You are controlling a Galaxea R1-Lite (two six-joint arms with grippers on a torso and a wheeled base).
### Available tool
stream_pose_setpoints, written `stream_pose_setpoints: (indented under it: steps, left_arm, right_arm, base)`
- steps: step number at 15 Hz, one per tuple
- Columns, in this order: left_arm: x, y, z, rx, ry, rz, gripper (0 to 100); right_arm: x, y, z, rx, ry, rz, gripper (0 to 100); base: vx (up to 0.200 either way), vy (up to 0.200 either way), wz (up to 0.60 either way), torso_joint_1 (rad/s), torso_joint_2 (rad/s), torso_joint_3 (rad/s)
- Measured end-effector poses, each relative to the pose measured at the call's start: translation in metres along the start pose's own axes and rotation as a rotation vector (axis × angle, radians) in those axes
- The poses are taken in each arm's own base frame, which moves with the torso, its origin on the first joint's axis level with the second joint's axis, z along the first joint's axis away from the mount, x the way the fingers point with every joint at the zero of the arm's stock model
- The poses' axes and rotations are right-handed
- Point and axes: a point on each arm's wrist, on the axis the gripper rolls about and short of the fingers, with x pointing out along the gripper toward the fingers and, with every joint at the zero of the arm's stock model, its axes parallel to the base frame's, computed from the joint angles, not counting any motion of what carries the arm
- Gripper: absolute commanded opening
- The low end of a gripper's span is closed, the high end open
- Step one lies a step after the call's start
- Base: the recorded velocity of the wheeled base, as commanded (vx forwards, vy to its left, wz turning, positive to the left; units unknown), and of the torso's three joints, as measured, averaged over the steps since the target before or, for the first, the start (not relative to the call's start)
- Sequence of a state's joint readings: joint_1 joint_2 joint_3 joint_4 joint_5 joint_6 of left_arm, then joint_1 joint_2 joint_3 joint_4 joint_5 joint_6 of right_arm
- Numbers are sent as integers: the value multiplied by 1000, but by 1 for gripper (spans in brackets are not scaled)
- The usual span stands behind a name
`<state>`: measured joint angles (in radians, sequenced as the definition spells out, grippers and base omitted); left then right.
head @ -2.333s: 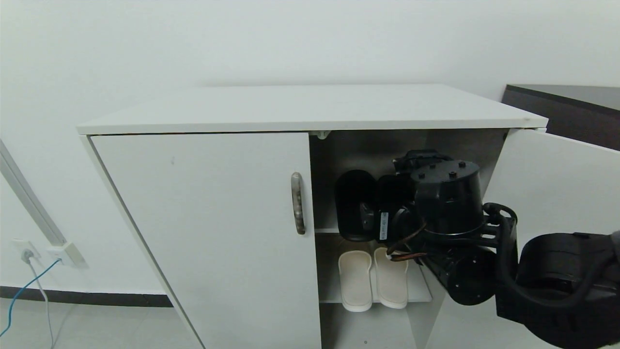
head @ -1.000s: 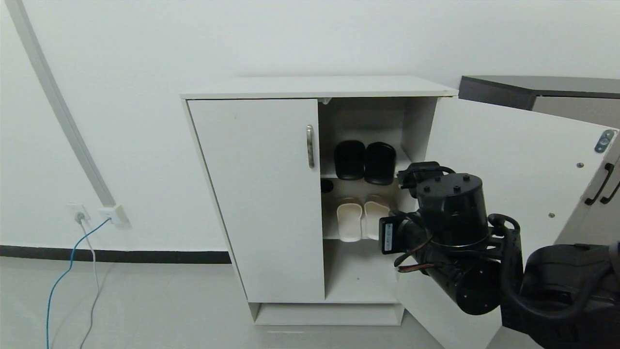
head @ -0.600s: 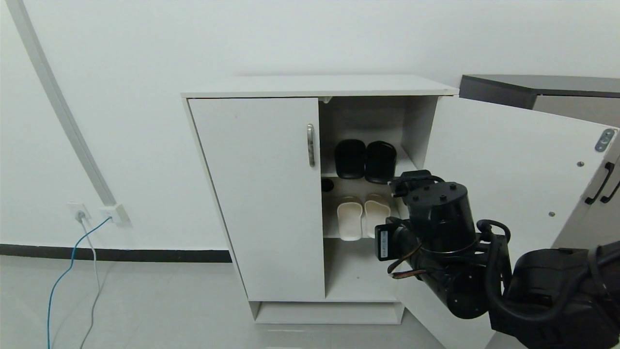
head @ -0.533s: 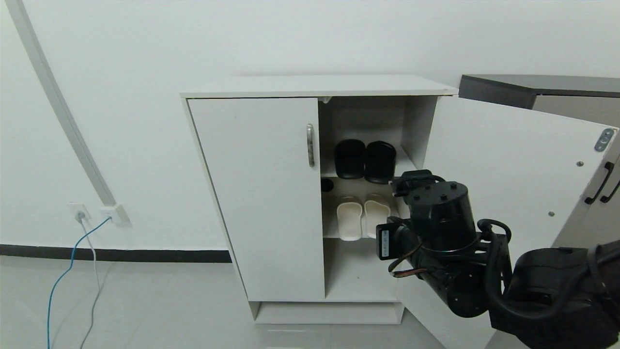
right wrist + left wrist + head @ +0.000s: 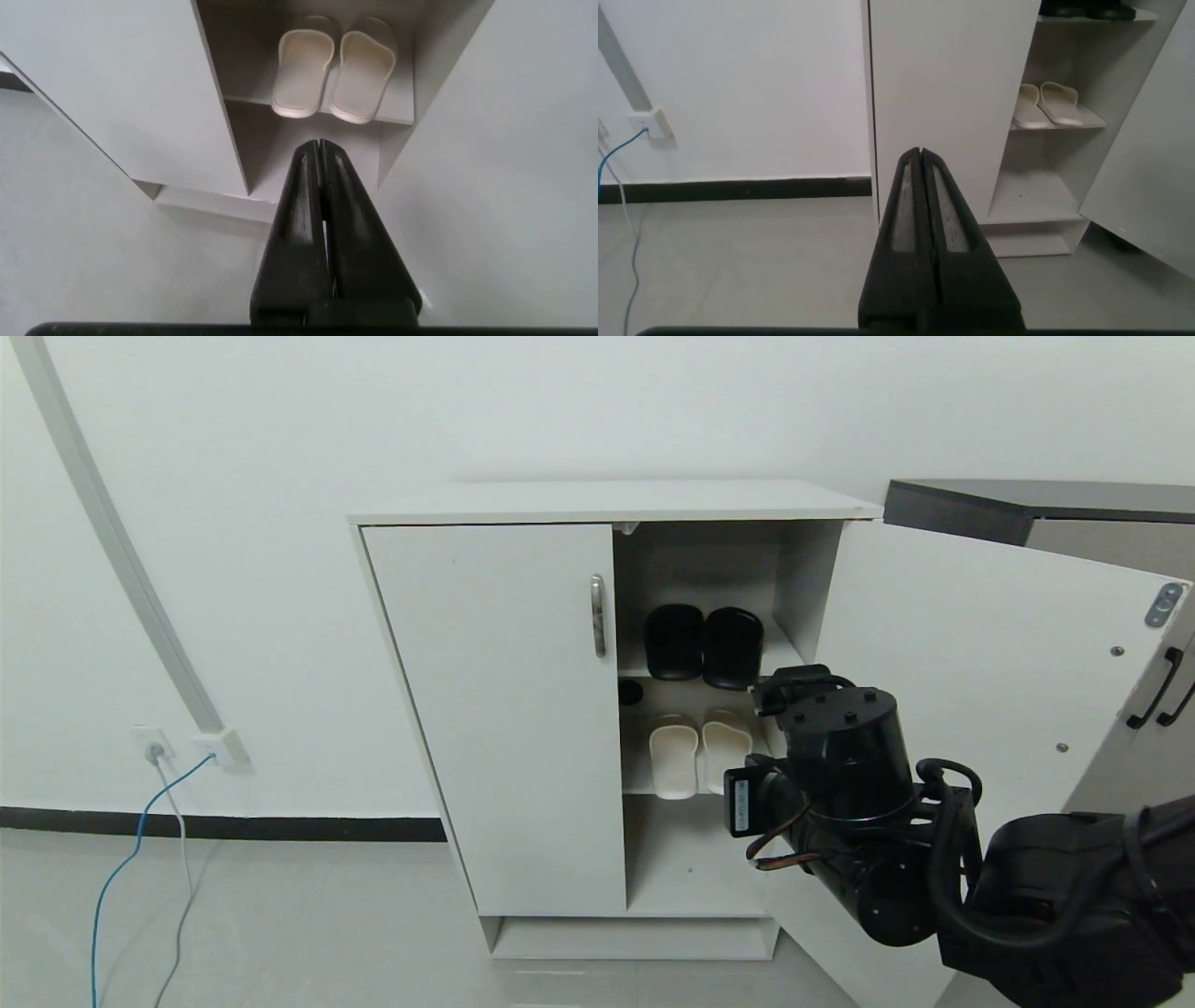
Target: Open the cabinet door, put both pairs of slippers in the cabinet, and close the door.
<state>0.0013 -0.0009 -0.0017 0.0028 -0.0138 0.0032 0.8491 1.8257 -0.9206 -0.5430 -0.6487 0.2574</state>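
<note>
Pretty much everything here is plain white: the cabinet [image 5: 504, 709], inside and out, and the wall [image 5: 280, 429] behind it, with just a dull silver handle [image 5: 597, 616] on the shut door. On the shelves there's a solid black pair of slippers [image 5: 676, 642] above a cream pair of slippers [image 5: 674, 761], no pattern on either, and the left hand [image 5: 921, 159] and right hand [image 5: 320, 149] are both black with greyish inner faces. The floor [image 5: 280, 933] is pale grey, the baseboard [image 5: 187, 823] black, plus one bright blue cable [image 5: 121, 868].
</note>
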Motion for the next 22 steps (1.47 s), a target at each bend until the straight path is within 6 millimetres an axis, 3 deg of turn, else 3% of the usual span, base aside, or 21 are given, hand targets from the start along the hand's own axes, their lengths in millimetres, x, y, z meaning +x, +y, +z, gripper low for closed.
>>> stream_pose_setpoints:
  steps: [7, 22]
  left_arm:
    - [0, 0, 0, 0, 1, 0, 0]
    - [0, 0, 0, 0, 0, 0, 0]
  right_arm:
    - [0, 0, 0, -2, 1, -1, 0]
    - [1, 0, -2, -6, 3, -9, 0]
  base:
    - [0, 0, 0, 3, -37, -36]
    - [0, 0, 0, 113, -441, -332]
